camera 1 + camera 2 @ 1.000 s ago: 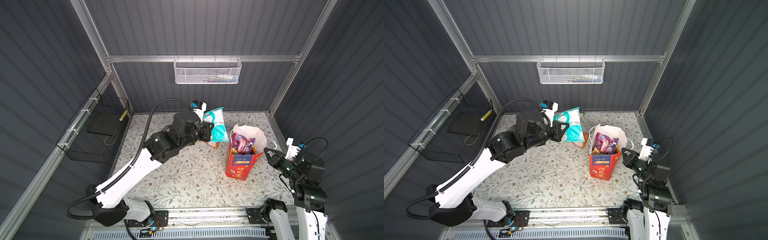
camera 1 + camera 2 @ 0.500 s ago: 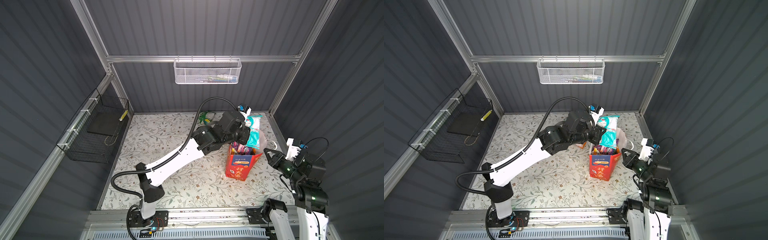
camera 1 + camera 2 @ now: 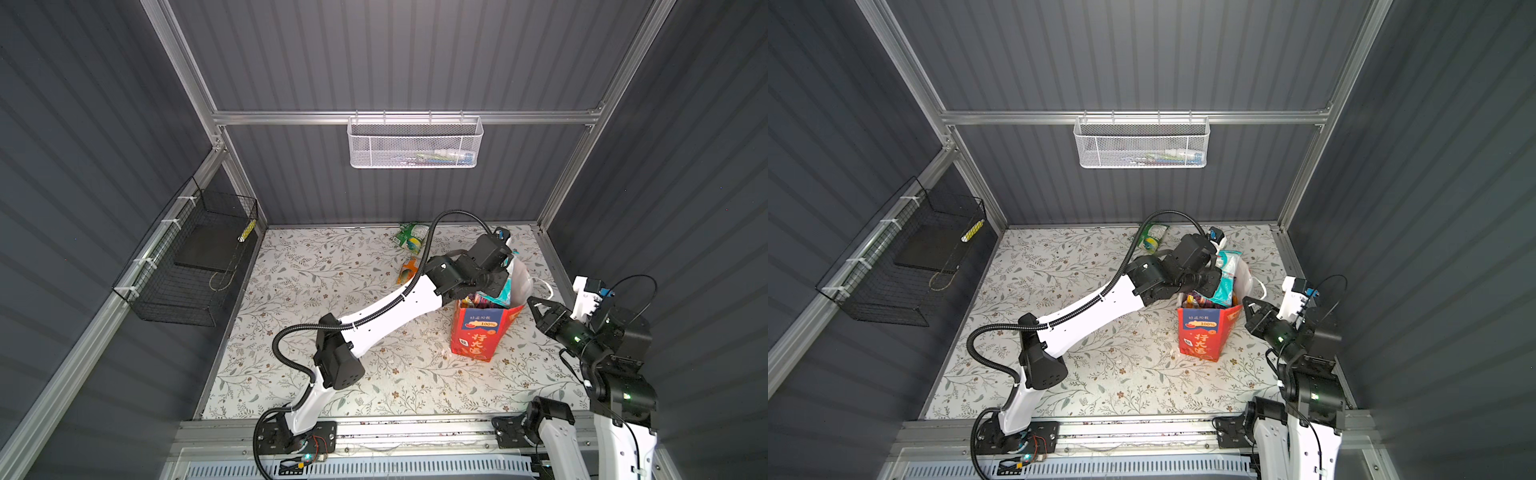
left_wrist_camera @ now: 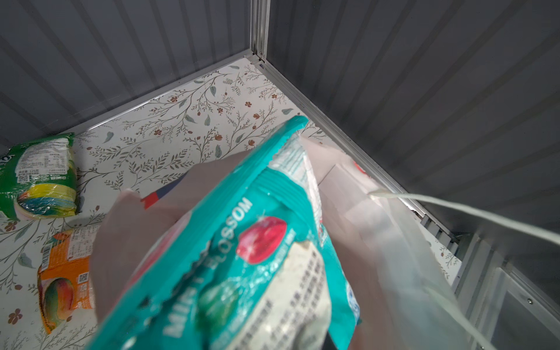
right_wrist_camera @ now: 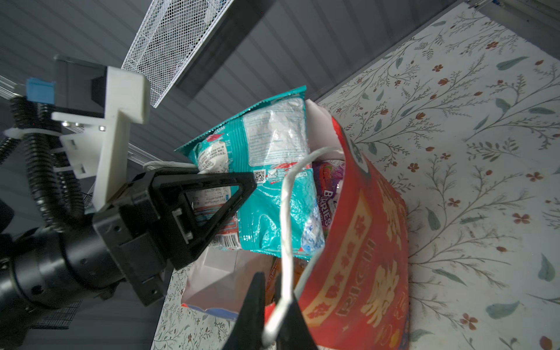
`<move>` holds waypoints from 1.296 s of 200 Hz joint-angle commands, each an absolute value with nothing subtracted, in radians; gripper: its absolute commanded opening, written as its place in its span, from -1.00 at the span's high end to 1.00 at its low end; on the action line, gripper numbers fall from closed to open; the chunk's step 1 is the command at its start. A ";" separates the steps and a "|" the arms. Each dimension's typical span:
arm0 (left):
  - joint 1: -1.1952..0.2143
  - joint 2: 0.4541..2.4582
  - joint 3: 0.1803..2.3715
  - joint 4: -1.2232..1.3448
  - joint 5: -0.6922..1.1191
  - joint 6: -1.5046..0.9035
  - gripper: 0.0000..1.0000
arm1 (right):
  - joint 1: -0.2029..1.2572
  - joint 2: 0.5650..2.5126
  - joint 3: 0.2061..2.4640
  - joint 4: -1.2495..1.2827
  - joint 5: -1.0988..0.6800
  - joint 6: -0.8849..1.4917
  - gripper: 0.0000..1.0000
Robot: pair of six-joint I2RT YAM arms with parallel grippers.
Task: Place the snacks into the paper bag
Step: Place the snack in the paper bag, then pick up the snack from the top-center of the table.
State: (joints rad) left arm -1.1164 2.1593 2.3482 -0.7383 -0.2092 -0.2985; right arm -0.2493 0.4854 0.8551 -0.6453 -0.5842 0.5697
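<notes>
The red paper bag (image 3: 478, 332) (image 3: 1200, 332) stands open at the right of the floral table. My left gripper (image 3: 494, 282) (image 5: 251, 181) is shut on a teal snack packet (image 3: 1227, 278) (image 4: 242, 242) (image 5: 272, 194), whose lower end is inside the bag's mouth. A purple packet (image 5: 327, 188) lies inside the bag. My right gripper (image 3: 534, 305) (image 5: 275, 303) is shut on the bag's white cord handle (image 5: 286, 212). Behind the left arm, a green packet (image 3: 411, 237) (image 4: 39, 178) and an orange packet (image 3: 409, 270) (image 4: 65, 278) lie on the table.
A white mesh basket (image 3: 415, 143) hangs on the back wall. A black wire basket (image 3: 195, 266) hangs on the left wall. The bag stands close to the right wall and the back right corner.
My left arm has swung right with the teal packet, from left of the bag to over its mouth, and the packet now dips inside. The right arm has not moved.
</notes>
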 commanded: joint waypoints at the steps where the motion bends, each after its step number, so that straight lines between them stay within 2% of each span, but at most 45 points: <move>1: -1.112 2.165 2.395 -0.732 -0.207 -0.289 0.68 | -0.250 0.470 0.876 -0.654 -0.600 0.552 0.75; 75: -1.115 2.136 2.369 -0.716 -0.103 -0.322 0.02 | -0.250 0.466 0.871 -0.653 -0.594 0.552 0.74; 101: -1.123 2.108 2.355 -0.701 -0.038 -0.323 -0.02 | -0.251 0.463 0.875 -0.658 -0.589 0.549 0.74; 146: -1.166 2.019 2.261 -0.658 0.047 -0.329 0.24 | -0.250 0.460 0.879 -0.665 -0.580 0.545 0.74; 162: -1.190 1.977 2.211 -0.649 0.028 -0.333 0.24 | -0.251 0.458 0.881 -0.665 -0.579 0.545 0.74; 197: -1.209 1.896 2.131 -0.618 -0.024 -0.331 0.11 | -0.250 0.461 0.884 -0.664 -0.575 0.547 0.74; 227: -1.209 1.880 2.161 -0.649 -0.034 -0.308 -0.13 | -0.251 0.460 0.882 -0.662 -0.574 0.553 0.74; 259: -1.209 1.796 2.084 -0.628 -0.105 -0.265 -0.62 | -0.251 0.458 0.884 -0.663 -0.568 0.553 0.74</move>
